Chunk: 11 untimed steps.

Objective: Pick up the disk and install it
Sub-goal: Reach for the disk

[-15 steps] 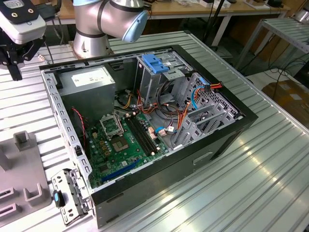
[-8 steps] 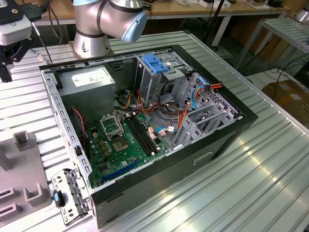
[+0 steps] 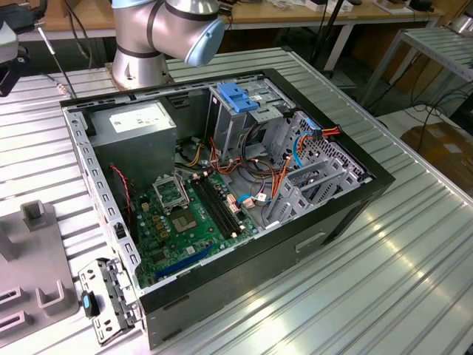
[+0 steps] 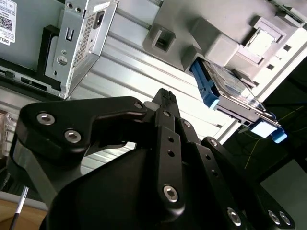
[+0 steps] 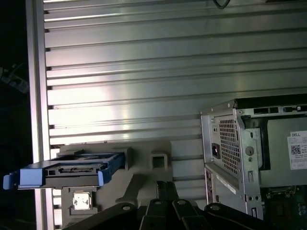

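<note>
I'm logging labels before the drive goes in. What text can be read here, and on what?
White sticker on the power supply: print and square code too small to read.
Disk: no legible print.
Motherboard: markings too small to read.
Nothing can be quoted.

Bright, even light from above fills the exterior view: the metal desk (image 3: 414, 251) shines pale along its grooves, while the inside of the computer case (image 3: 78, 145) lies in softer shadow under its walls. In the first wrist view a white glare band crosses the desk slats, and the space beyond the desk's edge drops to near black. In the second wrist view the disk (image 4: 230, 81) carries a dull sheen, and a white patch on the grey holder (image 4: 216, 45) is burnt out
</note>
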Motion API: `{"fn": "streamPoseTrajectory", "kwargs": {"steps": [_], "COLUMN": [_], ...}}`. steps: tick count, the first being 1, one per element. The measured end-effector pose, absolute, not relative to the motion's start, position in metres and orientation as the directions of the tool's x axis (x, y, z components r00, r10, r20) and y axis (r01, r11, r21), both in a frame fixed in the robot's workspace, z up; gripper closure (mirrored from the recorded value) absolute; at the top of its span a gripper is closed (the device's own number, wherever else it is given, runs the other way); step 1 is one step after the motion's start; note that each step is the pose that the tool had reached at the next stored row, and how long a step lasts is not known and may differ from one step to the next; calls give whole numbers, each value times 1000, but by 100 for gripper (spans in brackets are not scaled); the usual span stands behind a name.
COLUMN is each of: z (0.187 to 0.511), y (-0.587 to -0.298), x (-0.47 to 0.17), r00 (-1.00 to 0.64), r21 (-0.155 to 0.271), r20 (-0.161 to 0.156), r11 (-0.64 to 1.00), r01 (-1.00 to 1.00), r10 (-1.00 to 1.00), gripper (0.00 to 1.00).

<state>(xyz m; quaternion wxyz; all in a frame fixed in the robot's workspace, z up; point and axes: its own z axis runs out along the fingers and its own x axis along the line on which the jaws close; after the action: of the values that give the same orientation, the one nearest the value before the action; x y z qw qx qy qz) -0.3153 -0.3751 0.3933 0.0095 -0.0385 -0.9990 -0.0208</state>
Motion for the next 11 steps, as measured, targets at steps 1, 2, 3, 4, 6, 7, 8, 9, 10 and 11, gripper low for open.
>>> {"fn": "streamPoseTrajectory", "kwargs": {"steps": [1, 2, 3, 4, 6, 7, 8, 9, 10, 11], "z": [393, 393, 393, 393, 393, 393, 393, 393, 393, 393], "y": [-375, -374, -374, -374, -373, -373, -373, -373, -373, -373], "x": [-320, -323, -328, -330, -336, -337, -337, -338, -338, -338], "r00": [-997, -997, -997, -997, -997, -997, -997, -997, -997, -997], "r21": [41, 41, 41, 41, 41, 41, 41, 41, 41, 41], "r20": [21, 21, 21, 21, 21, 21, 21, 21, 21, 21], "r11": [996, 996, 996, 996, 996, 996, 996, 996, 996, 996], "r01": [77, 77, 77, 77, 77, 77, 77, 77, 77, 77], "r10": [77, 77, 76, 76, 77, 77, 77, 76, 76, 76], "gripper": [89, 89, 89, 89, 89, 89, 89, 89, 89, 89]}}
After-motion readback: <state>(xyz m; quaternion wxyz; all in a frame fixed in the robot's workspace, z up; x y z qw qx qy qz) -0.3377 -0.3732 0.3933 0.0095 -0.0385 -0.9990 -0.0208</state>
